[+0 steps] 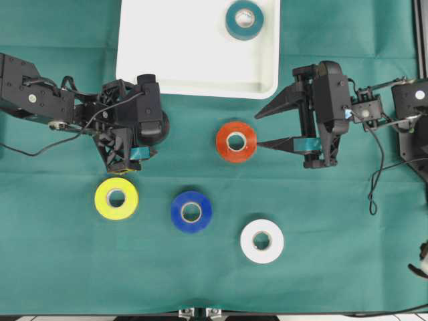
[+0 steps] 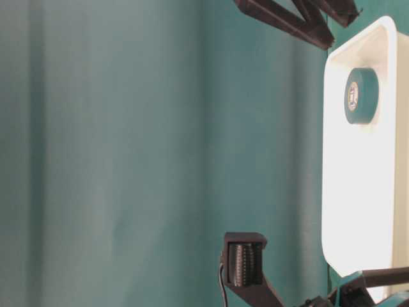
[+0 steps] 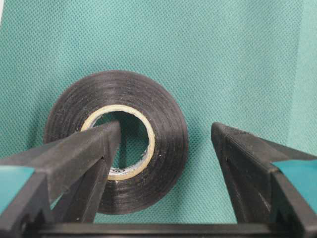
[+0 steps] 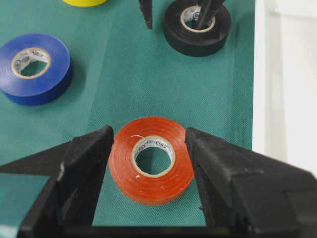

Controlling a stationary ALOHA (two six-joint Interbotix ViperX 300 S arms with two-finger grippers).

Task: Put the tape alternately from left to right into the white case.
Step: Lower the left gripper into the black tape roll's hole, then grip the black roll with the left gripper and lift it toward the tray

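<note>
Six glossy tape rolls: one teal roll (image 1: 244, 19) inside the shallow white plastic case (image 1: 167, 60), five on cloth. The left gripper (image 3: 163, 136) stands wide, one finger inside the black roll (image 3: 116, 141); the right gripper (image 4: 148, 148) hovers part open beside the orange-red roll (image 4: 151, 159).

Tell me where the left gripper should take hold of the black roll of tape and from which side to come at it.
Grip the black roll across one wall of its ring, coming from above. It lies flat on the green cloth with its core open upward, and the left gripper stands open, one finger over the core, the other outside.

Print inside the tape cores (image 4: 153, 155) is too small to read.
</note>
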